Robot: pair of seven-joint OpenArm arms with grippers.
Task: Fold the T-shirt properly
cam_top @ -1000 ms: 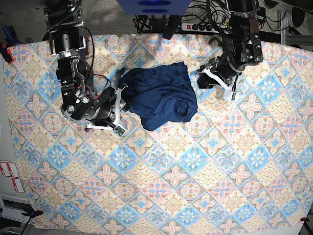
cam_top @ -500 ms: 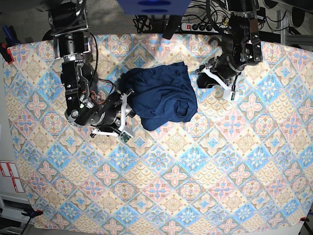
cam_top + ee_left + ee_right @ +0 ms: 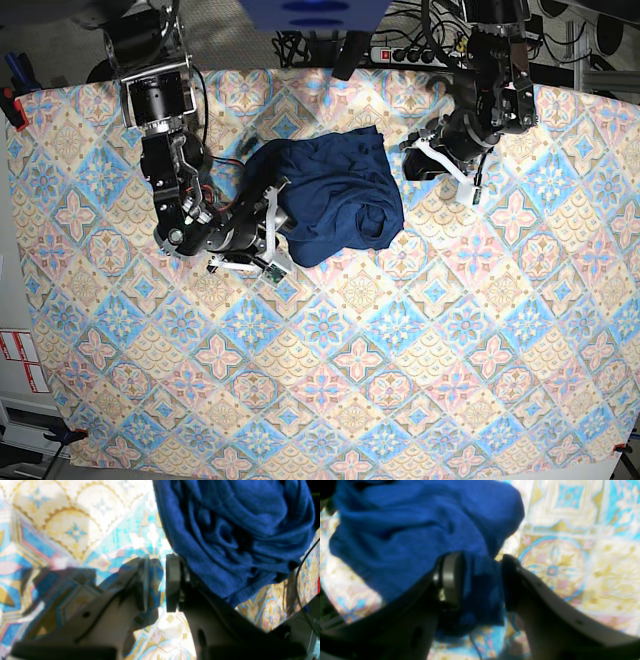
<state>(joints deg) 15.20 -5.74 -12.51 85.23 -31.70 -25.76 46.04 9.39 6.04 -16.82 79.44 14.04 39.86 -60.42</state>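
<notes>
Shirt (image 3: 330,200) lies bunched near the worktop's (image 3: 420,380) far edge; my right claw (image 3: 480,580) gapes around its hem, my left claw (image 3: 156,582) nearly shut beside it.

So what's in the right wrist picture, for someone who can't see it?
A crumpled dark blue T-shirt lies on a colourful patterned tablecloth. The right gripper has its two fingers apart around the shirt's edge.

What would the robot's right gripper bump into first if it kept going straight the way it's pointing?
The T-shirt. The right gripper points at the shirt's edge with its jaws open, and blue cloth already shows between them. It would probably push into that fabric first, though the blurry view makes depth hard to judge.
</notes>
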